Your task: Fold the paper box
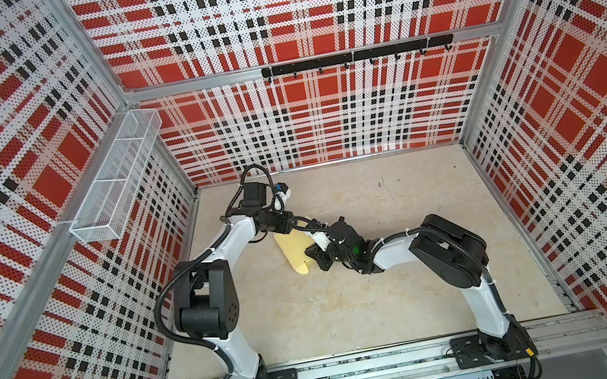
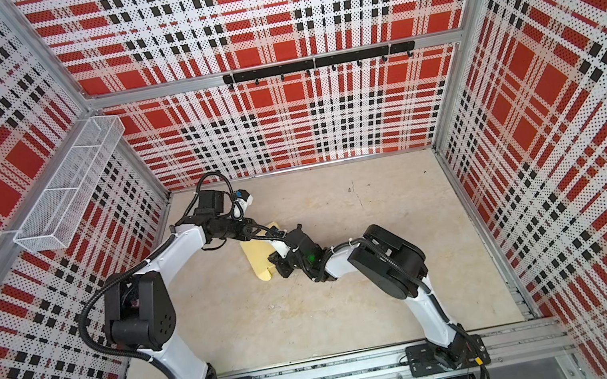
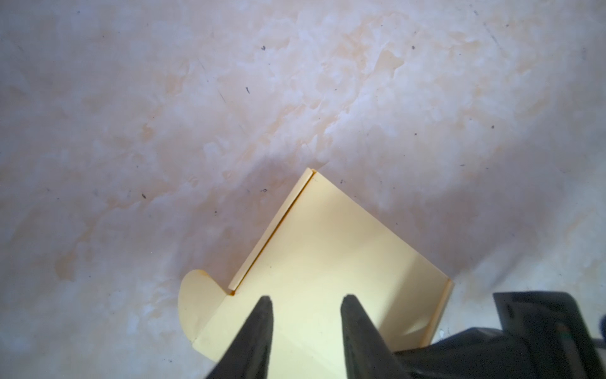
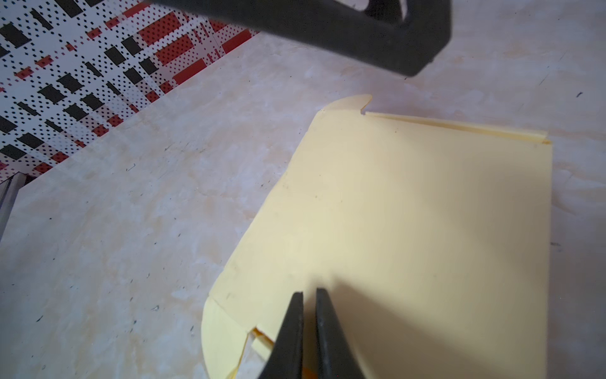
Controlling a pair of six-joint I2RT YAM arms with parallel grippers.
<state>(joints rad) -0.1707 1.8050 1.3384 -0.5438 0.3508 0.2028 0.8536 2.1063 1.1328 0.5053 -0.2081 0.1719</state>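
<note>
The paper box (image 1: 293, 254) (image 2: 258, 261), pale yellow with its side walls up, lies left of the table's middle in both top views, under both wrists. In the left wrist view its top panel (image 3: 331, 249) has a narrow side flap along one edge and a rounded tab (image 3: 196, 305). My left gripper (image 3: 306, 298) hovers open over that panel, with nothing between its fingers. My right gripper (image 4: 309, 292) (image 1: 313, 260) is shut, its tips over the panel (image 4: 410, 213) near a corner with a rounded tab (image 4: 223, 338). Whether the tips touch the card I cannot tell.
The beige marbled table (image 1: 395, 288) is walled by red plaid panels. A white wire basket (image 1: 115, 181) hangs on the left wall and a black hook rail (image 1: 354, 57) on the back wall. Each gripper's black body shows in the other's wrist view.
</note>
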